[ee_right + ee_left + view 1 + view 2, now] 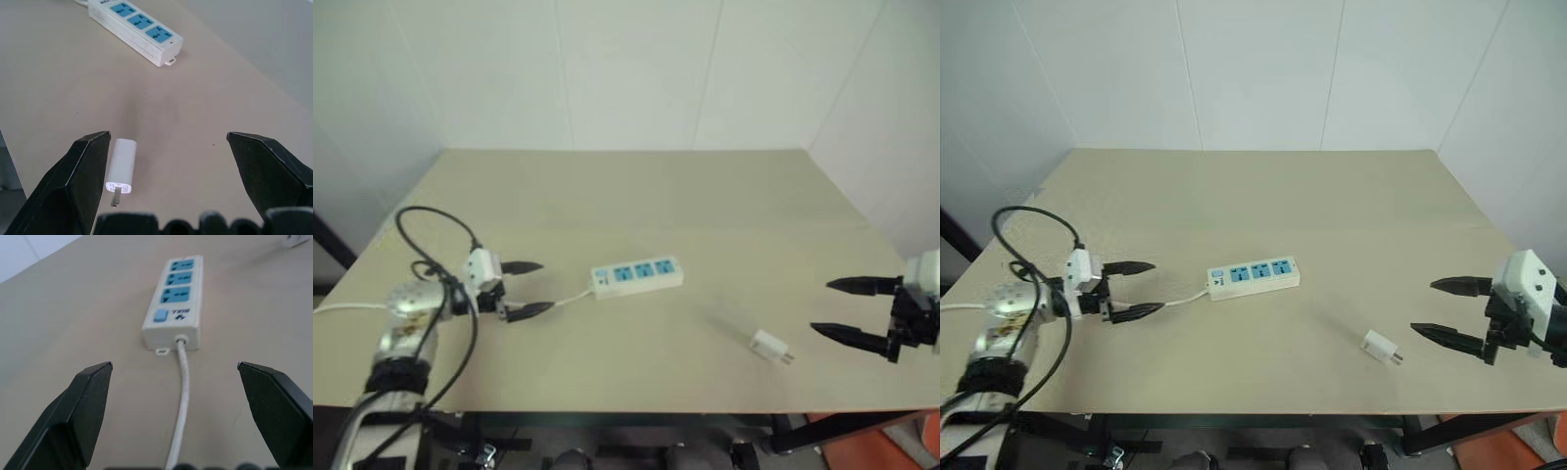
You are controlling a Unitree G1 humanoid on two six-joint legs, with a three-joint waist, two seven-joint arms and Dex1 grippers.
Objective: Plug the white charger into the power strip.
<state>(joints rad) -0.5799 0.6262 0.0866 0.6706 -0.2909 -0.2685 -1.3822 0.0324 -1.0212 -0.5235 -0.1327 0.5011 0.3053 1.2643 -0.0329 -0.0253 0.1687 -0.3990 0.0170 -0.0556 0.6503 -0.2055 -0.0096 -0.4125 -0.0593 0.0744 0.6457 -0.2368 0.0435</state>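
The power strip [637,274] lies flat near the middle of the tan table, its blue socket faces up and its thin white cord [572,299] running toward my left gripper. My left gripper [532,288] is open just left of the strip, fingers pointing at its cord end [181,339]. The white charger [771,346] lies on its side nearer the front edge, right of the strip, prongs pointing right. My right gripper [832,306] hangs open a little to the right of the charger [122,165], with nothing between its fingers.
The table [636,196] has bare surface behind the strip and between strip and charger. White walls close in at the back and the right. A black cable [426,230] loops over my left arm. The front edge runs just below the charger.
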